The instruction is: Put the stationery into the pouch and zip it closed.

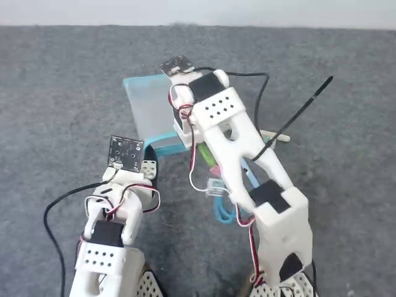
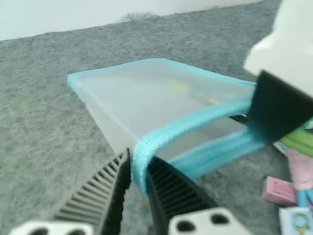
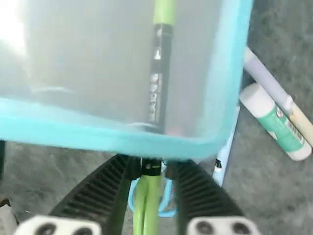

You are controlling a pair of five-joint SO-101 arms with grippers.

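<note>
The translucent pouch (image 1: 147, 105) with light-blue trim lies at the table's middle back. My left gripper (image 2: 138, 165) is shut on the blue zipper edge (image 2: 195, 125) at the pouch's open mouth, holding it raised. My right gripper (image 3: 149, 169) is opening around a green pen (image 3: 146, 205). The pen's front part sits inside the pouch (image 3: 88, 63) and shows through its wall. In the high view the right gripper (image 1: 185, 133) is at the mouth, with the left gripper (image 1: 151, 161) beside it.
A glue stick (image 3: 274, 122) and a pale pen (image 3: 264, 73) lie beside the pouch. A pink eraser (image 2: 278, 190) and blue scissors (image 1: 224, 211) lie under the right arm (image 1: 247, 161). Bare grey carpet spreads to the left and back.
</note>
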